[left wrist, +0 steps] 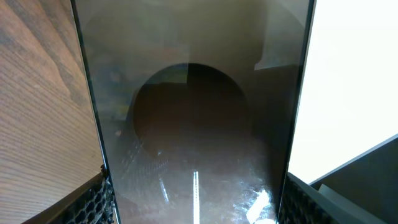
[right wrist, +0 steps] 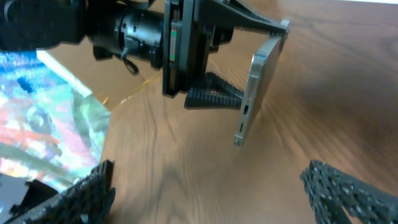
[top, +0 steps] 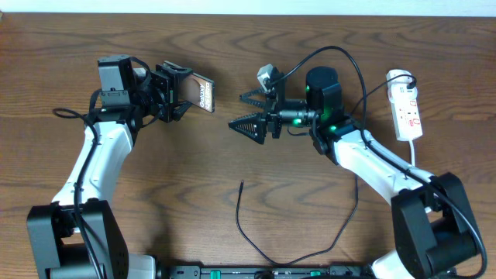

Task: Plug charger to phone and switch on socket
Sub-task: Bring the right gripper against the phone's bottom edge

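My left gripper (top: 180, 91) is shut on the phone (top: 198, 91) and holds it above the table at the upper left, one short end pointing right. In the left wrist view the phone's dark glossy face (left wrist: 199, 124) fills the frame between both fingers (left wrist: 93, 199). My right gripper (top: 246, 113) hangs open and empty just right of the phone. The right wrist view shows the phone (right wrist: 256, 87) edge-on, its end port facing my open right gripper (right wrist: 211, 193). The charger (top: 239, 209) lies loose on the table, its tip (top: 241, 184) below the right gripper. The socket (top: 407, 108) lies at the far right.
The socket's white cord (top: 413, 151) runs down past the right arm. The charger's black cable loops along the front edge of the wooden table (top: 178, 178). A colourful blurred shape (right wrist: 43, 124) shows at the left of the right wrist view.
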Controlling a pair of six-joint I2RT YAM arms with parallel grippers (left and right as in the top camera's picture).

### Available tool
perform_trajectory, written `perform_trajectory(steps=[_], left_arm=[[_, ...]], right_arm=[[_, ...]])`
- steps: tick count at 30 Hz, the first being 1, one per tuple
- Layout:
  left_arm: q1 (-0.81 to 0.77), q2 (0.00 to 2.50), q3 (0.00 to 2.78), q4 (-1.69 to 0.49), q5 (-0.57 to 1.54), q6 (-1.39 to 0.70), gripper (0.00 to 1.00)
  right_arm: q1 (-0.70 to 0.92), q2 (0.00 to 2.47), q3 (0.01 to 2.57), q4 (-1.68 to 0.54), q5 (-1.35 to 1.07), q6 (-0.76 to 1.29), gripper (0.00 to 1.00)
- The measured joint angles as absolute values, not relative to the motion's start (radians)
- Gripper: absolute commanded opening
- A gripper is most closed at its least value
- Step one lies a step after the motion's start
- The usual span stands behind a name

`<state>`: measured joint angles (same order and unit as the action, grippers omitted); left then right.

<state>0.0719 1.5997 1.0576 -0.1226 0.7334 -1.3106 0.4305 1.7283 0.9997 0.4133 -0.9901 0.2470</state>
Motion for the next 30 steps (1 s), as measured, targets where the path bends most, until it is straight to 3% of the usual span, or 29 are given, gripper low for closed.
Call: perform_trajectory(steps=[13, 30], left_arm=[[0.072, 1.6, 1.058, -0.123, 0.725, -1.313, 0.07], [0.044, 1.6, 1.057, -0.123, 0.719, -1.313, 0.07]], right_arm=[[0.487, 1.755, 1.0, 0.484, -0.758, 0.378, 0.99], [0.57, 1.755, 1.0, 0.484, -0.577, 0.403, 0.99]])
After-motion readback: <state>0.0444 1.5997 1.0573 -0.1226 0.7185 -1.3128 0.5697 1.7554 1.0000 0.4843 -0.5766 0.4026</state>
